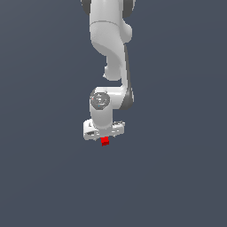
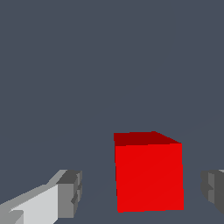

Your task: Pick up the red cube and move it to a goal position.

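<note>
Hand spread open, fingers apart, with gaps on both sides of the red cube. Grey fingertips seen at each edge in the wrist view, one with a white part behind it, neither one touching the cube. Red cube sitting between the two fingers, closer to one finger than to the other. Bright red on the big face, darker red on the side face, plain with no marks. Resting on a flat dark blue-grey floor that fills everything behind it. From the exterior view, red cube looking very small, peeking out just under the white hand. Hand pointing straight down, much wider than the cube. Above the hand, a round grey joint on the white arm. Arm going up and back, thick and curved, with dark bands on its side, cut off at the top edge of the view. Same dark blue-grey floor all around, on the exterior view's left and the exterior view's right. Cannot tell from the exterior view if the cube is on the floor or lifted a little.
</note>
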You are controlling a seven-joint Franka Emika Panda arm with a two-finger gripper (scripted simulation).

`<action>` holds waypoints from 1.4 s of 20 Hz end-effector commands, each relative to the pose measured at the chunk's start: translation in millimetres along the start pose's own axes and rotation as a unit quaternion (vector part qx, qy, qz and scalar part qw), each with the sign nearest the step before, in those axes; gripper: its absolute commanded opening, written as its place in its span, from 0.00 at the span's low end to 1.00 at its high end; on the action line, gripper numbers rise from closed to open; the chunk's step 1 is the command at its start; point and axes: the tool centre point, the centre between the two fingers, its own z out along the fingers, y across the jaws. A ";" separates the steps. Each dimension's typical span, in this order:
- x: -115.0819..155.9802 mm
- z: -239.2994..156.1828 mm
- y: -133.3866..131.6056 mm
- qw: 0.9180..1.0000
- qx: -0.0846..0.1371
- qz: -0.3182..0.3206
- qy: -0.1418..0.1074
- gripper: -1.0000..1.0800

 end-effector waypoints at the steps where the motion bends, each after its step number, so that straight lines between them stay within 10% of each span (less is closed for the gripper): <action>1: 3.2 10.2 1.3 1.000 0.001 -0.010 0.002 0.96; 8: 6.7 20.1 2.7 1.000 0.001 -0.020 0.003 0.96; 9: 6.7 20.1 2.7 1.000 0.001 -0.020 0.003 0.00; 28: 0.7 2.3 -2.2 1.000 0.001 -0.020 0.003 0.00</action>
